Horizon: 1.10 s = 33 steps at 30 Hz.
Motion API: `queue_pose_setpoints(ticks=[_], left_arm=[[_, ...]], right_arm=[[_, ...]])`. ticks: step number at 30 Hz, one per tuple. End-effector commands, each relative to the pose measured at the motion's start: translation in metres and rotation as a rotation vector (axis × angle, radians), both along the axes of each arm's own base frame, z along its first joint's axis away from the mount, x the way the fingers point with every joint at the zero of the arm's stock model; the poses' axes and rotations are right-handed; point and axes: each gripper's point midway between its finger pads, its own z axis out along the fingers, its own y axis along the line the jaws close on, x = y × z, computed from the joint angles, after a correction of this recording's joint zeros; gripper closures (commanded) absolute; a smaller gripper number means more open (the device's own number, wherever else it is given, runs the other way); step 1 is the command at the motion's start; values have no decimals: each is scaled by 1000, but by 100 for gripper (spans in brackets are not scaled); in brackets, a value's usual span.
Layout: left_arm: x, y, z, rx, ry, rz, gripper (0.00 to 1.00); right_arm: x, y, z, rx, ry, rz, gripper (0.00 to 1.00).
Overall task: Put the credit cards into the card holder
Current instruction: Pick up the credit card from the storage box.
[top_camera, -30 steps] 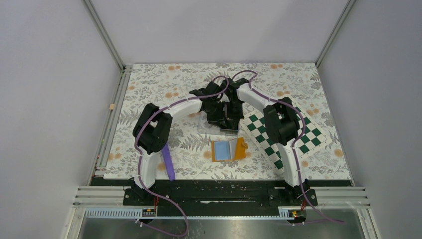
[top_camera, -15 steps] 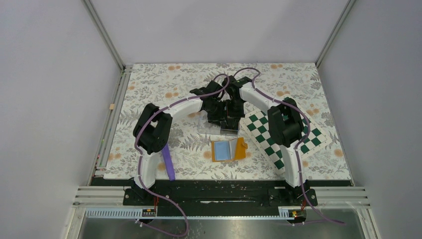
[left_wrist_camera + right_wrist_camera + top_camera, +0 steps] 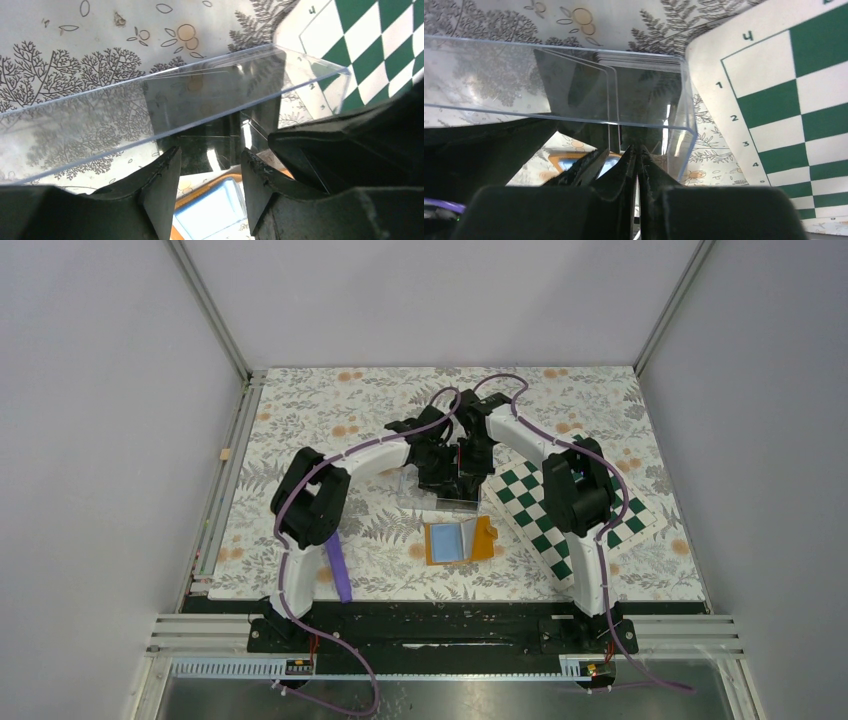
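Widening is the change: the left end effector point(image 3: 209, 185) has spread its jaws and now stands apart, gripping nothing. The right end effector point(image 3: 636, 160) stays pinched shut at the clear box point(image 3: 75, 125) (whether a card is nipped, I cannot tell). No card is in the holder yet. Count: one orange card holder point(image 3: 458, 540), open on the tabletop point(image 3: 300, 410) just near of the box; one box; credit cards point(image 3: 574, 85) stacked inside it, too tight to number.
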Motion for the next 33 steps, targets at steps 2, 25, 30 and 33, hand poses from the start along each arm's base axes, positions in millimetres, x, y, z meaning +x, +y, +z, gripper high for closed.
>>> queue_pose_setpoints(ticks=[2,25,30,33], left_arm=[[-1,16,-10,-20,36,59,57],[-4,33,-33,-4,105,125,99],[2,34,-17,-5,75,119,74],[5,36,-7,-4,59,121,63]], right_arm=[[7,12,17,96,-35,-21,81],[3,13,-11,137,41,-108,65],[4,13,-6,143,24,-101,63],[5,12,-2,144,12,-90,59]])
